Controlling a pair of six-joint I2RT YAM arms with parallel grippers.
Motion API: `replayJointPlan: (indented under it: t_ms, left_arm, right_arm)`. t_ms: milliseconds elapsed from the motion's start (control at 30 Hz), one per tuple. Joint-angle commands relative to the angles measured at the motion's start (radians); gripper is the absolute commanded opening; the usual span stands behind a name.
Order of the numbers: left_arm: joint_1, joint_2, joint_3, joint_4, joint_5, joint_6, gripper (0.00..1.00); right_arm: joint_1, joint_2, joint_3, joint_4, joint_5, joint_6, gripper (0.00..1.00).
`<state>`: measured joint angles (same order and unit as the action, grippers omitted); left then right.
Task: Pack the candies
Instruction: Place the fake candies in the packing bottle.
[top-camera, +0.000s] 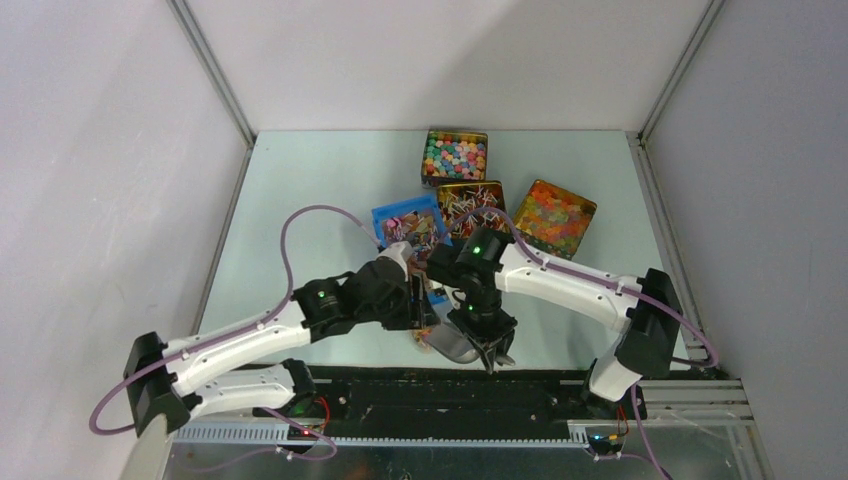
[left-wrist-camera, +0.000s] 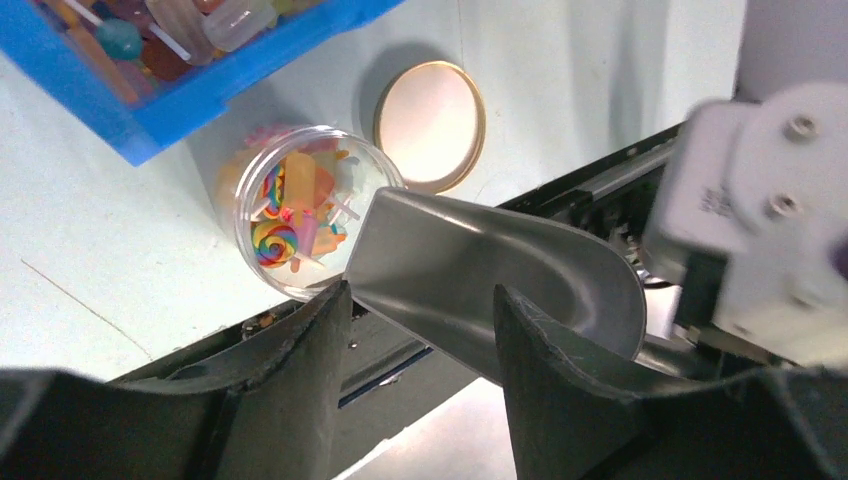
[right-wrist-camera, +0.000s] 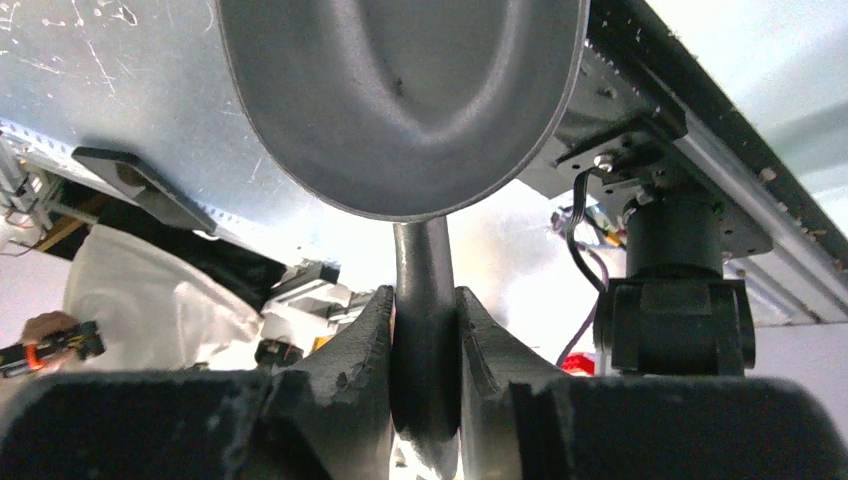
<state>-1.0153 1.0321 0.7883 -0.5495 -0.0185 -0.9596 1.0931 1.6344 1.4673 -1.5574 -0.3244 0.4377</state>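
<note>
The right fingers are pressed tight on the thin handle of a metal scoop, which they hold near the front edge of the surface. In the left wrist view the front lip of the scoop lies against the rim of a clear jar. The jar stands open and upright, with some candies inside it, among them a rainbow swirl. Its round lid lies flat just beside it. The left fingers are partly open and hold nothing, with the scoop showing in the gap between them. A blue bin with more sweets sits just behind the jar. Farther back, a gold tin holds most of the wrapped candies. A tin of round pastel balls touches it at the back. A tin of glossy orange jellies sits to its right.
</note>
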Motion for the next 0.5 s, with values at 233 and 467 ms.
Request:
replayJointPlan:
  t_ms: [233,467]
  left_arm:
    - [0.210,-0.266,-0.245,0.328,0.220,-0.149,0.63]
    - [0.315,-0.379,-0.339,0.379,0.274,-0.207,0.64]
  right_arm:
    - [0.051,-0.185,-0.041,0.114,0.133,0.016,0.00]
    - [0.067,-0.275,-0.124,0.183,0.197,0.004,0.00]
